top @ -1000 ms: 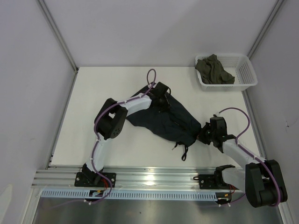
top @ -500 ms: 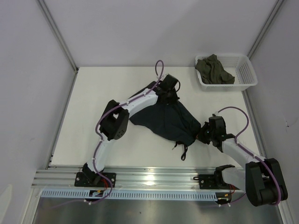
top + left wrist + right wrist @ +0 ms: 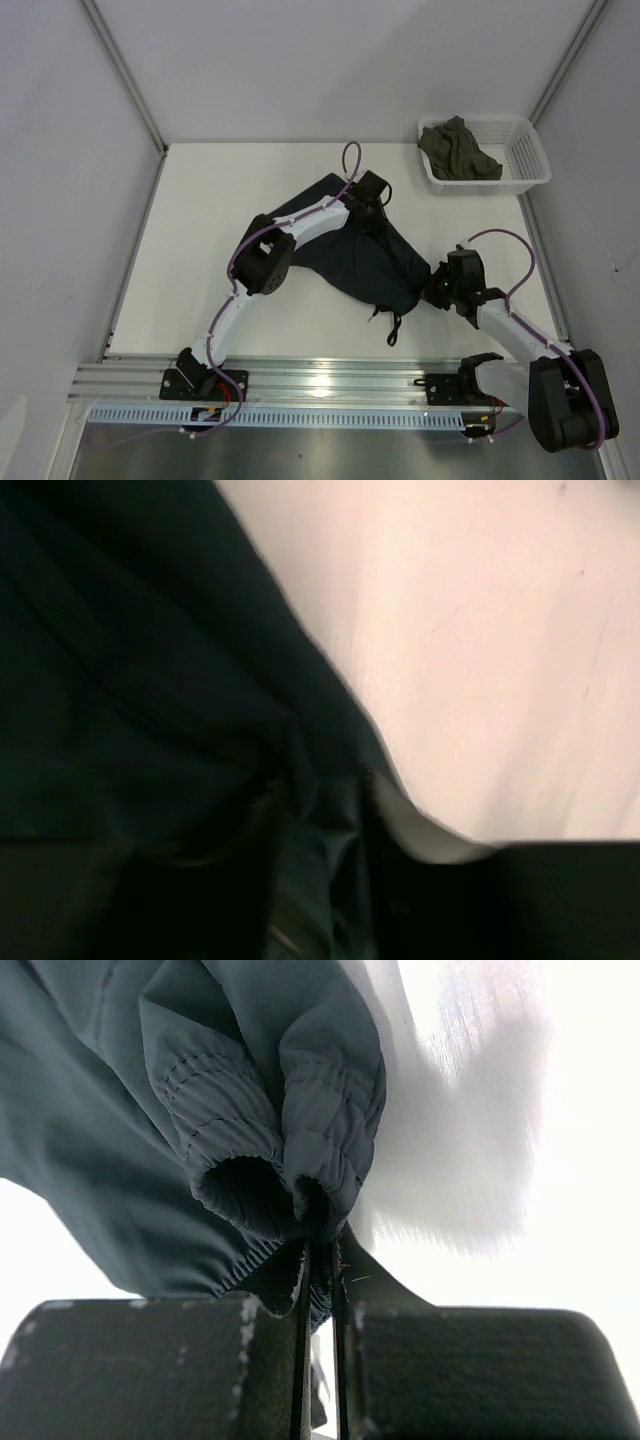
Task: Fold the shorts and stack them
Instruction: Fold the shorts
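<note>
The shorts are lying in a loose heap just right of the middle of the worktop. They are well apart from the far right corner, where a white basket is holding an olive garment. The black drawstring cords are trailing off the heap toward the near edge.

The right gripper is pinching the gathered elastic hem at the end of the heap facing the right edge. Its wrist view is showing the fingers pressed almost together with fabric caught between them. The left gripper is sitting over the far side of the cloth. Its wrist view is too dark and blurred, so whether it is gripping anything cannot be told.

The step appears to be spreading the shorts flat before any fold. Doing it well is likely calling for a sure hold at both ends. The two ends would then be drawn apart low over the worktop, so the cloth is sliding rather than dangling. Tension should be coming on slowly, since the narrow right pinch may be slipping off the hem. The cords are also risking being trapped inside a fold.
</note>
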`<state>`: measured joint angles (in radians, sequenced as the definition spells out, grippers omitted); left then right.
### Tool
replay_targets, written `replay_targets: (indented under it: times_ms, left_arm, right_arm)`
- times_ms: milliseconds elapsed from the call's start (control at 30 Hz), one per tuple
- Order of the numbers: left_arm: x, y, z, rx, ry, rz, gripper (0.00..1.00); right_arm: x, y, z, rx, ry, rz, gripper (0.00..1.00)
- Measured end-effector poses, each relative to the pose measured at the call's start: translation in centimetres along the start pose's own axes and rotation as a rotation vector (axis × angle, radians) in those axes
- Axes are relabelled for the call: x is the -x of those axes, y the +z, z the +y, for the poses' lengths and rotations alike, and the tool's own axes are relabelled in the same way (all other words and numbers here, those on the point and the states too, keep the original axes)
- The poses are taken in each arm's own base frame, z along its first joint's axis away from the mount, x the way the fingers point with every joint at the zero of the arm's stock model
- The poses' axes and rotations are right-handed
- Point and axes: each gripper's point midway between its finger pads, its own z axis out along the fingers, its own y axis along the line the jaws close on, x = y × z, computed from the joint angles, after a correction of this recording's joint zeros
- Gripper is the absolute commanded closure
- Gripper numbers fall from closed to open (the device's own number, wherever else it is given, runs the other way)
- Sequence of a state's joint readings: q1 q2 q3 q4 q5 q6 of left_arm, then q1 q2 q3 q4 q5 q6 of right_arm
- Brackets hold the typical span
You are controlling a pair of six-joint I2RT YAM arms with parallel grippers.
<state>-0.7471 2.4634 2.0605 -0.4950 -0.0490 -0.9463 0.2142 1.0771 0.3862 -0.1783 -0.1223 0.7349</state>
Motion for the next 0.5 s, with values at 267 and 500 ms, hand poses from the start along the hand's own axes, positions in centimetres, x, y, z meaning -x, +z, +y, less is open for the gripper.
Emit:
replay_targets:
  times_ms: [267, 500]
  left_arm:
    - [1.6, -1.2, -1.5, -0.071, 0.072, -0.011, 0.01]
    - [6.0, -9.4, -1.2, -0.089, 0.163, -0.142, 0.01]
  right_arm:
    - [0.4, -1.8, -0.7, -0.044, 0.021, -0.006, 1.00]
    - [1.9, -3.6, -1.2, -0.099, 0.039, 0.026, 1.00]
